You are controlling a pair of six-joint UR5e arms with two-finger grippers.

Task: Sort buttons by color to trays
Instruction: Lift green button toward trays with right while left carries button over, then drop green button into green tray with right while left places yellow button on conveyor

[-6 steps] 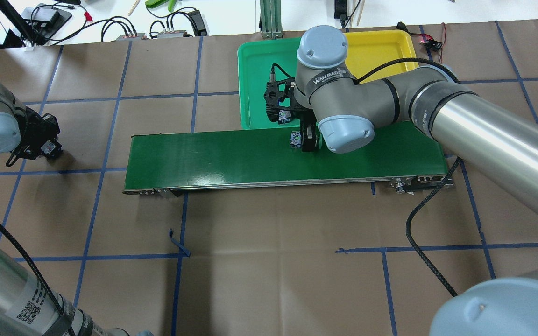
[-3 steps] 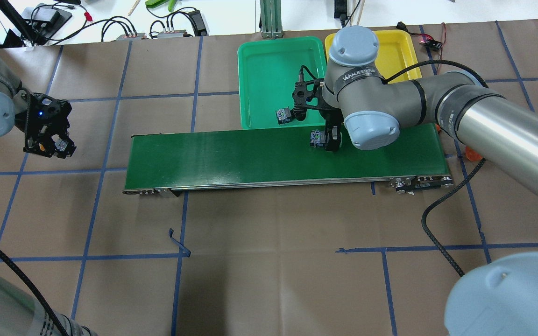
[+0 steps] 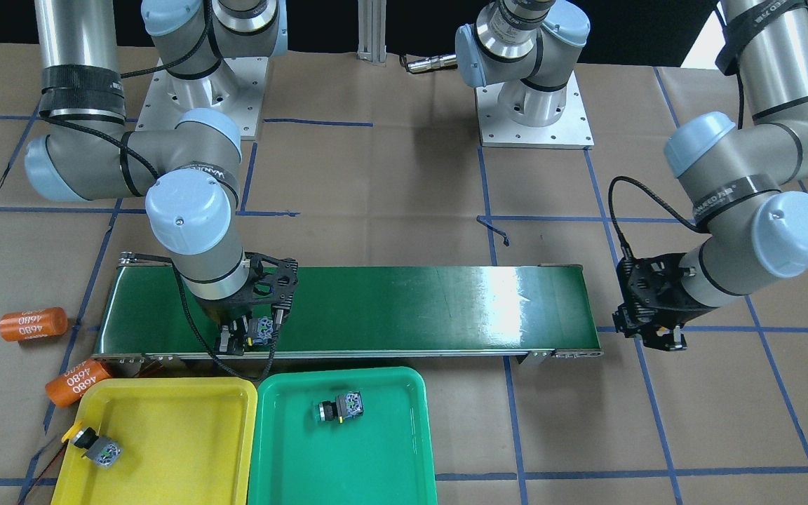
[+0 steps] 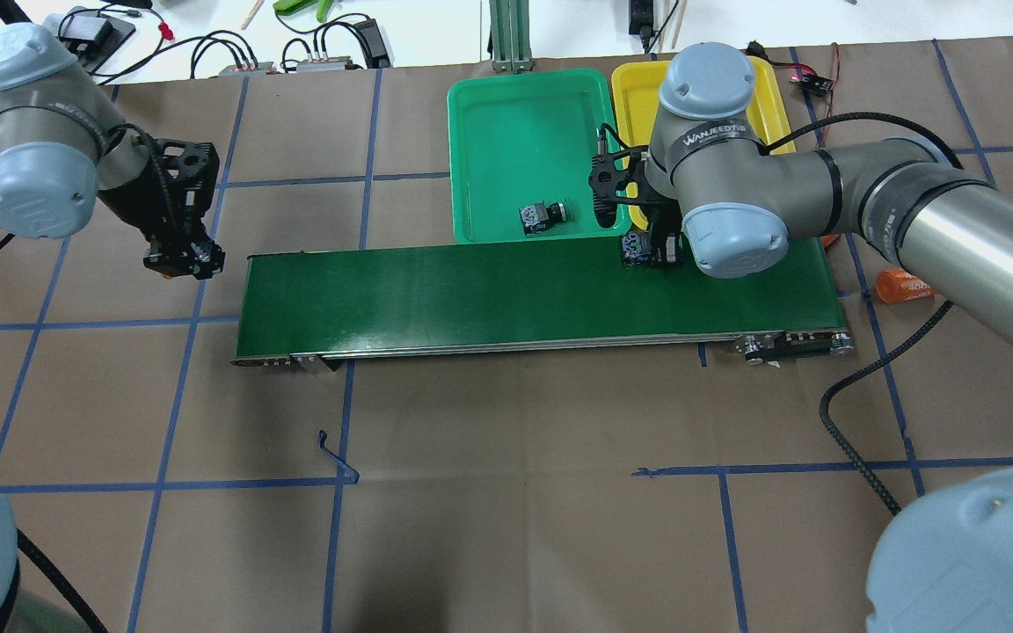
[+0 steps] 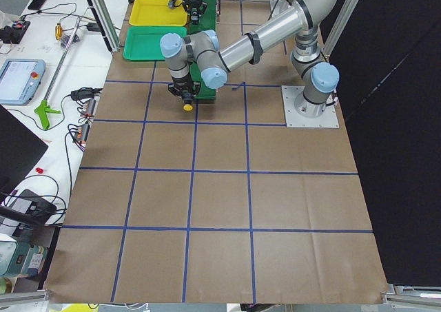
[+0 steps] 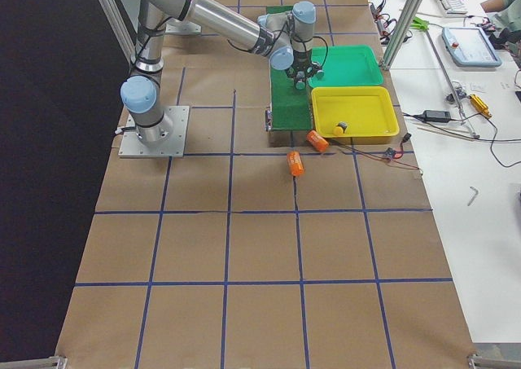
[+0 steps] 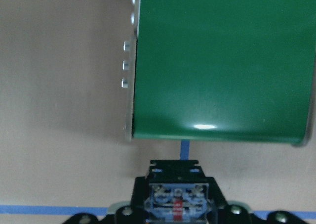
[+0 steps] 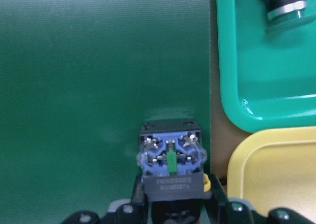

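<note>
My right gripper (image 4: 644, 251) is shut on a button (image 8: 170, 159), held over the belt's far edge beside the yellow tray (image 4: 770, 97). A sliver of yellow latch shows beside its grey terminal block. The left gripper (image 4: 183, 261) is shut on another button (image 7: 177, 204), whose yellow cap (image 5: 187, 107) points down, just off the belt's left end. A green-capped button (image 4: 542, 214) lies on its side in the green tray (image 4: 471, 132). A yellow-capped button (image 3: 92, 445) lies in a corner of the yellow tray (image 3: 165, 435).
The long dark green conveyor belt (image 4: 471, 290) runs across the table in front of both trays. Two orange cylinders marked 4680 (image 3: 32, 324) (image 3: 78, 382) lie off the belt's end by the yellow tray. Cables and tools sit on the white bench beyond.
The right gripper has followed its button rightward along the belt, from in front of the green tray to beside the yellow tray. The left gripper has swung in toward the belt's left end.
</note>
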